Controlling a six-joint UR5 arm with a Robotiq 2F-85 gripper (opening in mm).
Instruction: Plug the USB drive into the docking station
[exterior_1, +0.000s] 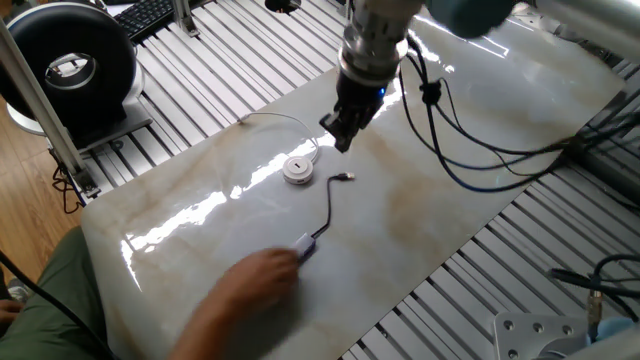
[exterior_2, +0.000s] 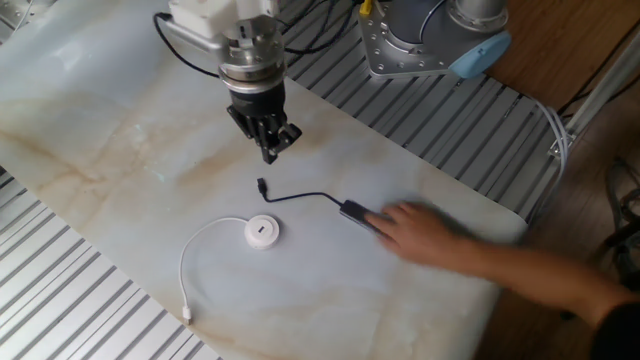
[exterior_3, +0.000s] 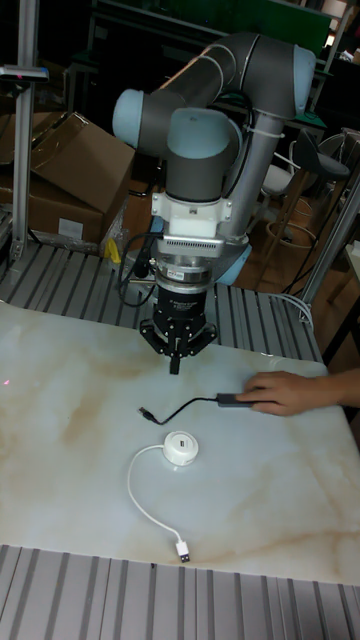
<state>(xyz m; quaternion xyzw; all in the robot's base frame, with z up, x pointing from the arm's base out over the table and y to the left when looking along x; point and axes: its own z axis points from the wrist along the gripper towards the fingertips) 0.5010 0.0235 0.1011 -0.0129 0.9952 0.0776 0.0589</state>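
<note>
The USB drive (exterior_2: 352, 210) is a slim grey bar lying flat, with most of it under a person's hand (exterior_2: 425, 236). Its thin black cable (exterior_2: 300, 196) runs to a small metal plug (exterior_2: 261, 186) lying free on the table. The docking station (exterior_2: 261, 231) is a white round puck just in front of that plug. The same puck (exterior_1: 298, 169) and plug (exterior_1: 344, 178) appear in the other fixed view. My gripper (exterior_2: 270, 152) hangs a little beyond the plug, fingers together, holding nothing. The tall fixed view puts my gripper (exterior_3: 175, 365) above and right of the plug (exterior_3: 146, 384).
A pale wire (exterior_3: 145, 500) loops from the puck to a connector near the front edge. The person's forearm (exterior_1: 215, 320) reaches in across the marble sheet. Ribbed metal table surrounds the sheet. A black fan (exterior_1: 70, 65) stands at one corner and the arm's base (exterior_2: 430, 40) at another.
</note>
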